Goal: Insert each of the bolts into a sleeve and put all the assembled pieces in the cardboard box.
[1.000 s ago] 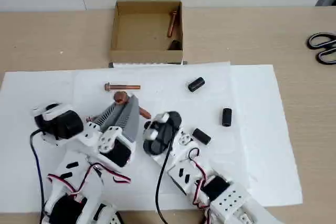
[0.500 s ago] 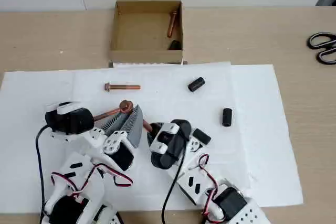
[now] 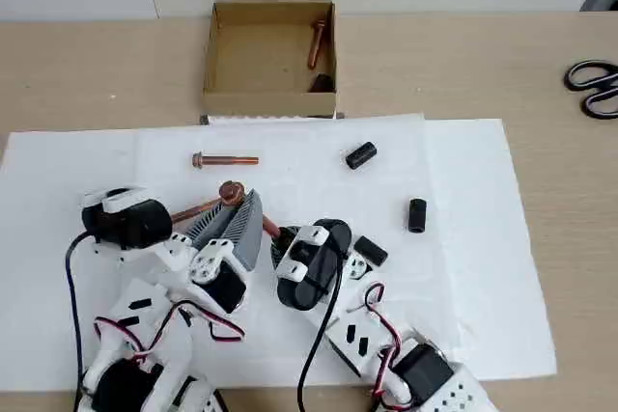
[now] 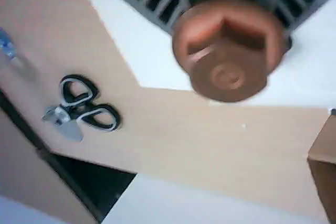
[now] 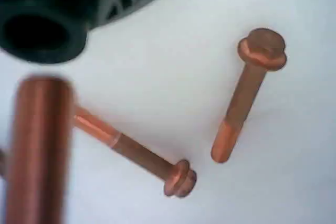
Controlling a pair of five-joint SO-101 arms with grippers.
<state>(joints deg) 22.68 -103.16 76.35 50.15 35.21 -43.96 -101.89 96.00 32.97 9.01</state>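
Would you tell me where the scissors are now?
In the high view, the scissors lie on the table at the right edge, beyond the white paper, right of the cardboard box.

My left gripper clamps a bolt; my right gripper, holding a sleeve, faces it, both arms folded low.

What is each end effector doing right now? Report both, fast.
Left end effector: closed, holding a bolt.
Right end effector: closed, holding a black sleeve.
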